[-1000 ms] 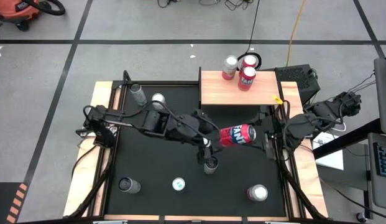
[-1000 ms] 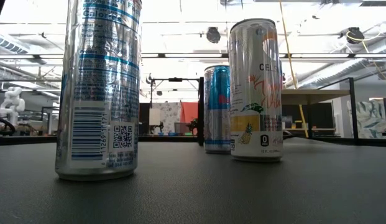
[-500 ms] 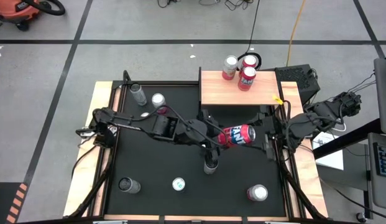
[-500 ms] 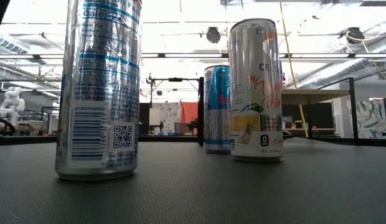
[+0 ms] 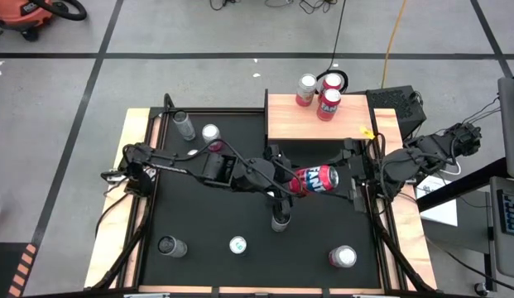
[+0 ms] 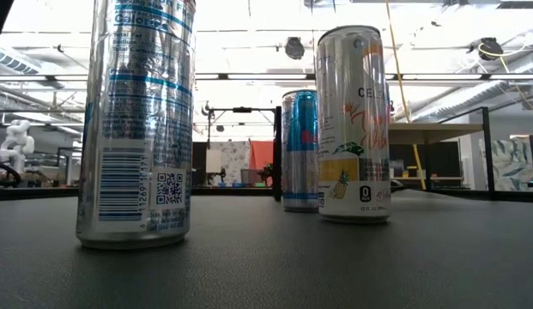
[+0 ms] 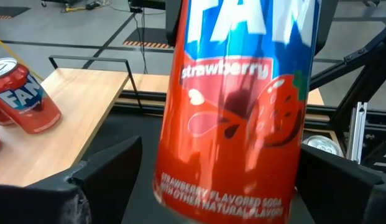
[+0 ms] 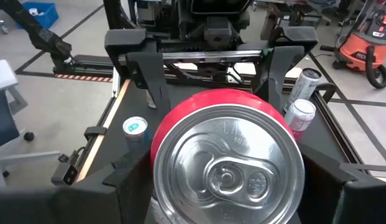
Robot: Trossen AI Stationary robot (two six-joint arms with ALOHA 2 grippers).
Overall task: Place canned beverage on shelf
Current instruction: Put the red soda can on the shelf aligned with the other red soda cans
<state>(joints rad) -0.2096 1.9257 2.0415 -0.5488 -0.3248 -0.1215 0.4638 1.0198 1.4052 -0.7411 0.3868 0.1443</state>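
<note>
Hanging sideways above the middle of the black bench (image 5: 199,215), the red strawberry can (image 5: 315,180) is caught between your two arms, which looks like a handover. The right gripper (image 5: 349,184) is clamped on the can's body, with the can's lid facing that arm's camera. The left gripper (image 5: 283,184) has its jaws spread wide on either side of the can and is not squeezing it. Your step in hand is passing the can across or letting go of it; which way it goes I cannot tell.

Your next move needs only one arm gripping. Then turn the can upright and carry it to the shelf (image 5: 314,120) at the far edge. Three cans already crowd its back rim, so aim for the bare wood nearer you.

The overhead view hides the jaw contact under the arms. The table-level view shows only standing cans, with neither arm nor the red can in sight. A grey can (image 5: 280,220) stands right below the handover, so watch it when you lower.
</note>
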